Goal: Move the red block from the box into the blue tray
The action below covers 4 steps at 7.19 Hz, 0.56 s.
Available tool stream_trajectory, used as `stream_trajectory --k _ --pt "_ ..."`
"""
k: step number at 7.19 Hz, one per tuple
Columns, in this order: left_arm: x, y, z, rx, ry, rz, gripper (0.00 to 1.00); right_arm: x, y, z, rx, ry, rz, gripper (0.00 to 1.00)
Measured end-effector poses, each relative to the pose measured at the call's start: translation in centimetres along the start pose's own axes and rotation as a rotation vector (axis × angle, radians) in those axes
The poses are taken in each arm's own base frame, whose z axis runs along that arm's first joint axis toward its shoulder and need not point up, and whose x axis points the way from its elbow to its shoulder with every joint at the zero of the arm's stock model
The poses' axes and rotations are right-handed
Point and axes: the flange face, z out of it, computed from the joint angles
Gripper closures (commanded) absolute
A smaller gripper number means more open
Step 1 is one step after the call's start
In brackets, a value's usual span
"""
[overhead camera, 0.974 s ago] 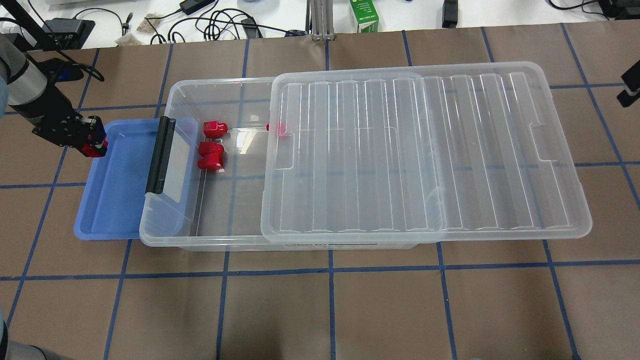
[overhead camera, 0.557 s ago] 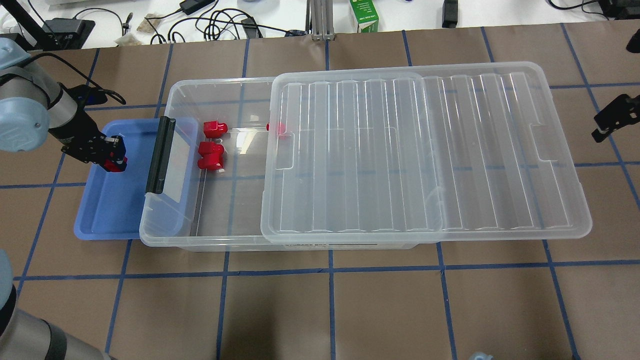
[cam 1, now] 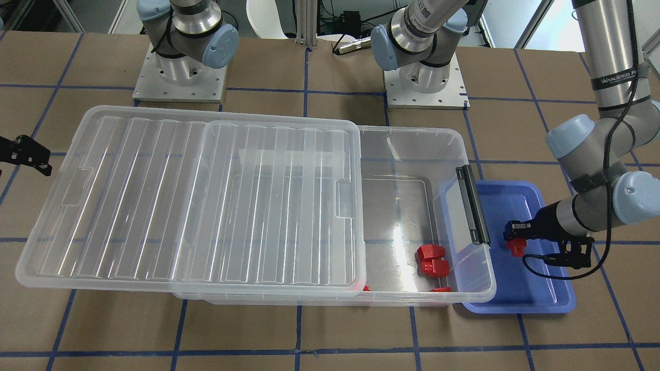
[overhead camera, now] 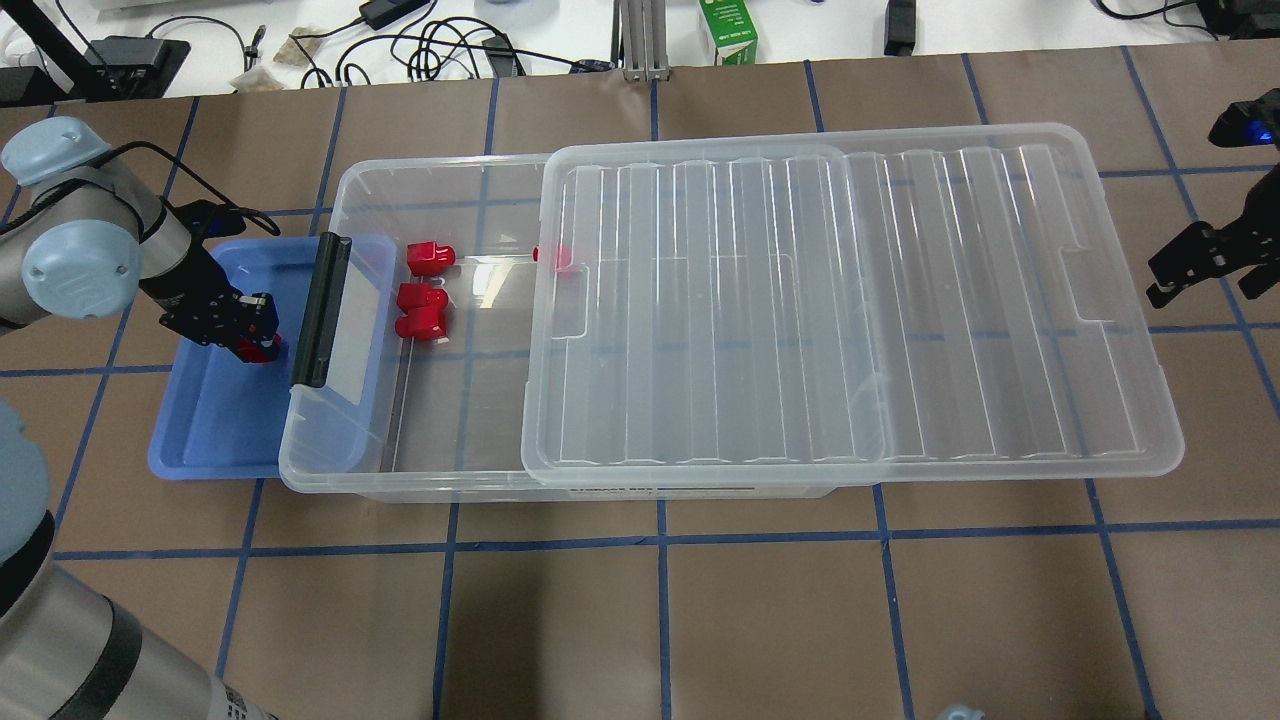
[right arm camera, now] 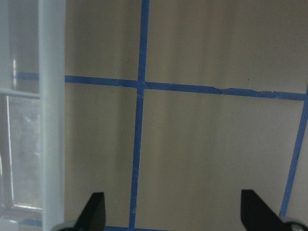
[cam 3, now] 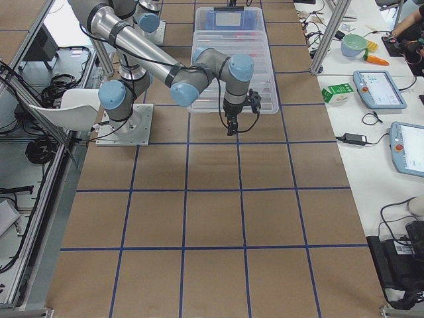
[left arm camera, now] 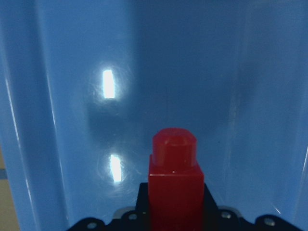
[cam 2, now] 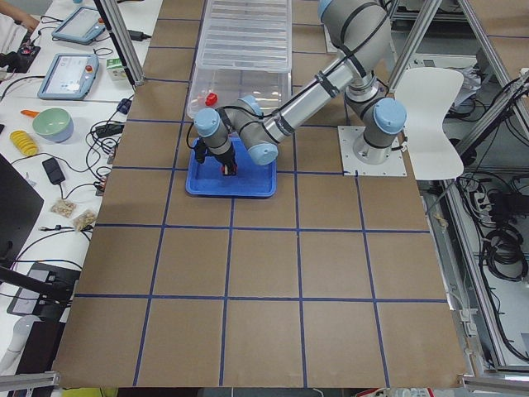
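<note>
My left gripper point(overhead camera: 258, 345) is shut on a red block point(left arm camera: 174, 178) and holds it low inside the blue tray point(overhead camera: 205, 430), close to the box's black latch point(overhead camera: 320, 310). The held block also shows in the front view point(cam 1: 514, 246). The clear box point(overhead camera: 400, 485) overlaps the tray's right side. Its ribbed lid point(overhead camera: 850, 300) is slid to the right, which leaves the left end uncovered. Four more red blocks point(overhead camera: 422, 312) lie in the box, one partly under the lid's edge. My right gripper point(right arm camera: 173, 214) is open and empty over the table past the lid's right end.
Cables, a green carton point(overhead camera: 728, 30) and other gear lie on the white bench beyond the table's far edge. The brown table point(overhead camera: 660, 620) with blue tape lines stretches in front of the box.
My left gripper has carried the red block from the tray's far left rim to over the tray's middle, near the latch. My right gripper has come further into view and lower at the right edge.
</note>
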Motion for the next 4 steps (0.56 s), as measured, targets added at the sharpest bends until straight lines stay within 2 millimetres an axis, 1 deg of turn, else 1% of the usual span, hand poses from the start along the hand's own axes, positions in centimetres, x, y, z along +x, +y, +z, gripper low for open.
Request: stream_trajectory --k 1,2,3,4 --pt "0.1 -0.2 0.4 -0.002 0.001 0.005 0.81 -0.4 -0.1 0.1 0.000 -0.002 0.017 0.00" --pt "0.1 -0.3 0.6 -0.004 0.004 0.009 0.60 -1.0 -0.2 0.2 -0.003 -0.004 0.017 0.00" --pt "0.2 -0.3 0.8 -0.004 0.006 0.011 0.01 -1.9 -0.4 0.4 -0.006 -0.006 0.005 0.00" --pt "0.2 -0.3 0.8 -0.004 0.007 0.013 0.00 -3.1 -0.7 0.5 -0.006 -0.006 -0.011 0.00"
